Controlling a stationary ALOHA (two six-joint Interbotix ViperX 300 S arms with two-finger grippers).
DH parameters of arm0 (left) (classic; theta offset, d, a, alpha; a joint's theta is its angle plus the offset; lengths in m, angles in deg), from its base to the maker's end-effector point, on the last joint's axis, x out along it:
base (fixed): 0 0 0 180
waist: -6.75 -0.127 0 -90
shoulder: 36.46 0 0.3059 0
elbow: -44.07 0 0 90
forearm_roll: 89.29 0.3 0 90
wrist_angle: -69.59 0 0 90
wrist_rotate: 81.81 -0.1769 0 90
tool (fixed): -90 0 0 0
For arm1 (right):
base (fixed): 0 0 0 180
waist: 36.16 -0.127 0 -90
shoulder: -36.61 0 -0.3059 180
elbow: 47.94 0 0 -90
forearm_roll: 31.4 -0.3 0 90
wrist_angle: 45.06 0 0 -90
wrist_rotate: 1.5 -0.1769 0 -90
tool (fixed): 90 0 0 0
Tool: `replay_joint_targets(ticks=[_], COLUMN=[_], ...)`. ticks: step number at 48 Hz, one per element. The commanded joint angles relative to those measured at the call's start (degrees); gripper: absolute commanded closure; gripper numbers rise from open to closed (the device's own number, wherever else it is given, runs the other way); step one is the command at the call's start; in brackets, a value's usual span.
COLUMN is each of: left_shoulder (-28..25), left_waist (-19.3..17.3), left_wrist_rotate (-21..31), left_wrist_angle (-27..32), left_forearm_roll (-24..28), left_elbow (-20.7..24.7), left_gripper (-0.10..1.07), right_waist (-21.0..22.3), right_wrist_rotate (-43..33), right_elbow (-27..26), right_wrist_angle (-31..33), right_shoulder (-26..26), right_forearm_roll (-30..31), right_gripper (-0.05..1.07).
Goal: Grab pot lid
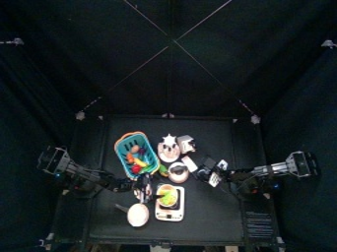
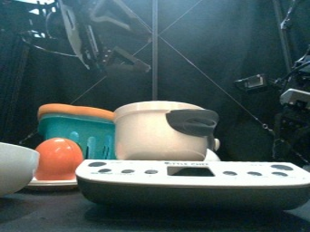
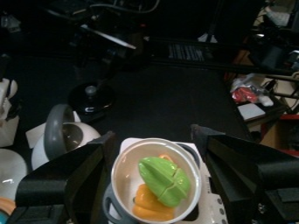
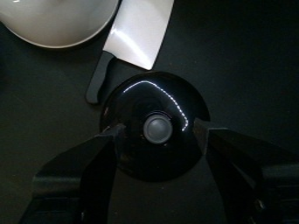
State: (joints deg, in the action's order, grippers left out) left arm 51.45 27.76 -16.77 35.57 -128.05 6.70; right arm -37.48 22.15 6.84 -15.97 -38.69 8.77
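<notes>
Right wrist view: pot lid (image 4: 158, 127), black, glossy and round, flat on the black bench (image 4: 251, 70), grey knob (image 4: 159, 129) at centre. Right claw (image 4: 162, 157) directly above the lid, jaws spread to either side of the knob, nothing pinched. Just beside the lid, a cleaver (image 4: 132, 39) with a dark handle and a pale blade; next to the blade, the side of a white kettle (image 4: 61, 22).

Left wrist view: left claw (image 3: 156, 179) with jaws spread, empty, above a white pot (image 3: 158, 178) holding a green vegetable (image 3: 165, 178) and an orange piece (image 3: 145, 203). Beside the pot, a white kettle with a grey handle (image 3: 61, 133); farther off on the bench, the lid again (image 3: 90, 94).

Top view: lid (image 1: 178, 172) near the bench middle, toward the right arm; right claw (image 1: 211, 175) close by; left claw (image 1: 136, 177) over the left half. Green basket (image 1: 133, 150) behind.

Front view: white toy stove in the foreground, a white pot (image 2: 164, 129) with a dark handle behind it, the green basket (image 2: 72, 127) to its left, an orange ball (image 2: 58, 158) on a dish, and the edge of a white pan (image 2: 14, 167) at far left.
</notes>
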Motion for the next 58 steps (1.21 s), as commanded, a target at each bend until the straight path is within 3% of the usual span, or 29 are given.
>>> replay_joint_targets(ticks=[1,26,58], left_shoulder=[0.7,0.6,0.5], left_waist=[1.0,1.7,1.7], left_wrist_rotate=[-0.1,0.0,-0.1], left_wrist_angle=[-3.0,-4.7,-4.7], left_forearm_roll=[-1.1,-2.4,-3.3], left_elbow=[0.1,-0.8,-1.0], left_gripper=[-0.04,-0.04,-0.04], right_waist=[0.4,1.4,1.5], right_wrist_rotate=[0.0,0.0,0.0], right_elbow=[-0.4,-0.3,-0.4], right_wrist_angle=[-0.7,-1.5,-3.3], right_shoulder=[-0.5,-5.4,-6.2], right_forearm_roll=[0.1,0.1,0.4], right_gripper=[0.08,0.08,0.10])
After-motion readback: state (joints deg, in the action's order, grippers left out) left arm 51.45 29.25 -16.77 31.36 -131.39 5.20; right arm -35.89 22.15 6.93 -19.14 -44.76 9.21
